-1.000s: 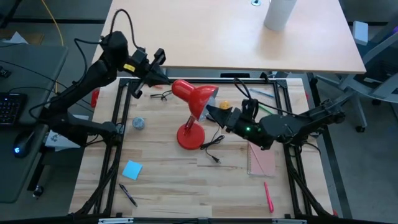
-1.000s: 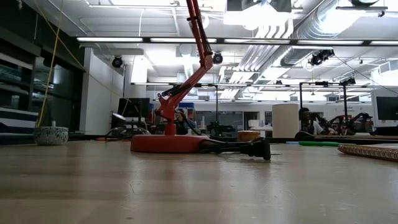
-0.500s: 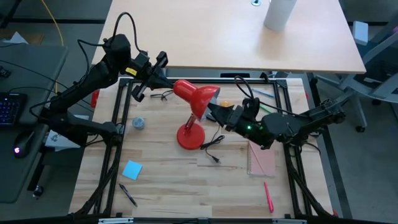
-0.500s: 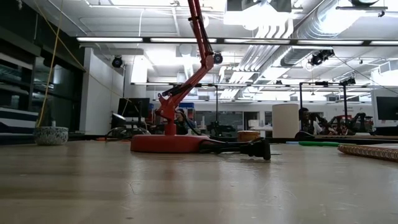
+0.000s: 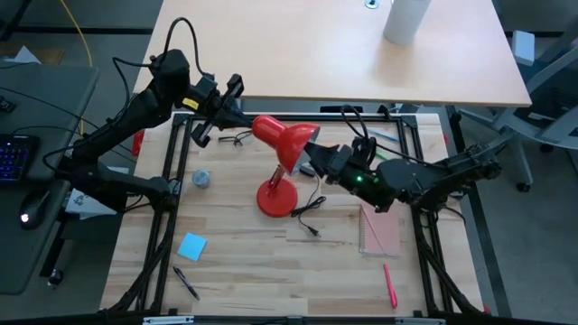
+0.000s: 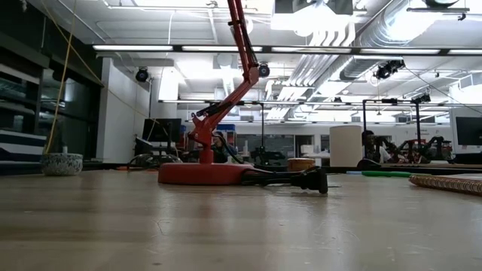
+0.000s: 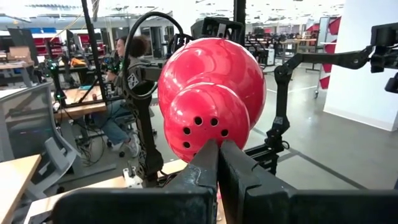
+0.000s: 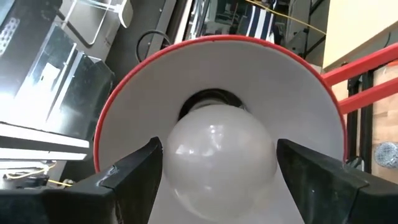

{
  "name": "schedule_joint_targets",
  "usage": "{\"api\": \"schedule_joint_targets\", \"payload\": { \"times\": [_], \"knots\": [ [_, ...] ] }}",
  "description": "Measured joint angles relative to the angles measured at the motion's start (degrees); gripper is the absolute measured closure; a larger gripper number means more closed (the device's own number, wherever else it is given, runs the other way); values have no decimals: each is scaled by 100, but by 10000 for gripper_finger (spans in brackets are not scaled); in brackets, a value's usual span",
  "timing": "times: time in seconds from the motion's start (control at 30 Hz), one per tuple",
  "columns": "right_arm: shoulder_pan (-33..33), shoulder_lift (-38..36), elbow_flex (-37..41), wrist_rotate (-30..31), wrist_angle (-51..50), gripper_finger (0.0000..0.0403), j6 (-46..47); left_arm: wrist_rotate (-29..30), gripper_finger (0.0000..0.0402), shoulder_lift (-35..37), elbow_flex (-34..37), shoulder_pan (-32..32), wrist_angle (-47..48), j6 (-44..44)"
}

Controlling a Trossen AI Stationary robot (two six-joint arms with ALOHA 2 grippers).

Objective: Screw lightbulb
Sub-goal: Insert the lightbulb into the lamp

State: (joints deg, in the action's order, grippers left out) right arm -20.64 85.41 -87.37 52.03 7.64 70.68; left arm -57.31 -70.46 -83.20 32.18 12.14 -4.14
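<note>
Lightbulb (image 8: 214,155): white, round, glossy; sits inside red-rimmed shade (image 8: 298,81).

Tight at the shade, open table in front

My right gripper (image 8: 214,171) fills the lamp shade's (image 5: 287,137) mouth around the lightbulb (image 8: 214,155); my left gripper (image 7: 217,163), pinched closed, blocks its back. Lamp base (image 5: 275,199) and cord (image 5: 312,209) crowd underneath. Past the blue note (image 5: 191,245) and notebook (image 5: 379,231), bare wood lies open.

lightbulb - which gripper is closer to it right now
Right. The right gripper holds the lightbulb between its fingers, inside the red lamp's shade. The left gripper, shut, presses against the shade's back, on the far side from the bulb.
</note>
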Motion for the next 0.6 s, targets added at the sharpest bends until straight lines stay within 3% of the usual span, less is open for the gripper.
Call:
{"api": "schedule_joint_targets", "payload": {
  "times": [0.37,0.6],
  "knots": [
    [15,0,0,-84,-9,103,-61,112,401,-2,0,0,2,0],
    [15,0,0,-156,-66,155,-298,108,402,-2,0,0,4,93]
  ]
}}
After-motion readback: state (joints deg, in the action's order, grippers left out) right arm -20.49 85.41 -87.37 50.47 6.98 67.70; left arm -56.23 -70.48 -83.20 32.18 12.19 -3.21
